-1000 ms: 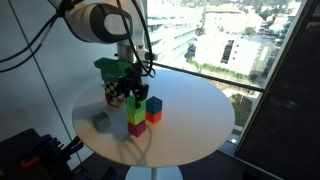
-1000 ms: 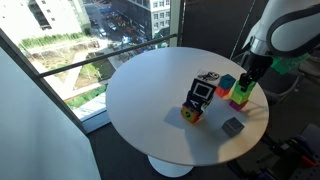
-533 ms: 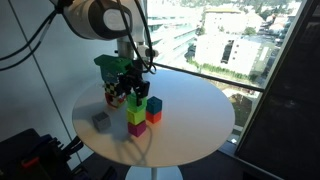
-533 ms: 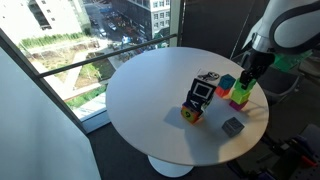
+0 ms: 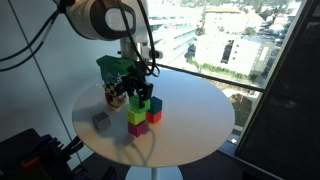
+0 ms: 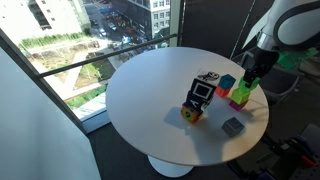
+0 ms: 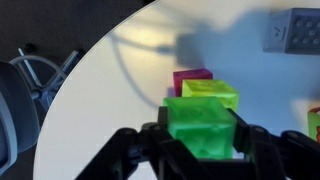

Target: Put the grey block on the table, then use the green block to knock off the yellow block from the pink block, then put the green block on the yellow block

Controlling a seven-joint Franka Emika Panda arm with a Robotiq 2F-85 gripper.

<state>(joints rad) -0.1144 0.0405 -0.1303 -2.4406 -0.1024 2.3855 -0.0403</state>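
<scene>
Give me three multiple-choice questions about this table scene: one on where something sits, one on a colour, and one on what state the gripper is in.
1. Where is the grey block?
A. alone on the table
B. on top of a stack
C. held in the air

2. What colour is the block directly under the yellow block?
A. orange-red
B. pink
C. teal-blue

3. What state is the gripper in?
A. open and empty
B. shut on the green block
C. shut on a grey cube

Answers:
1 A, it lies on the table by itself.
2 B, the pink block sits beneath it.
3 B, the wrist view shows the gripper clamped on that block's sides.
</scene>
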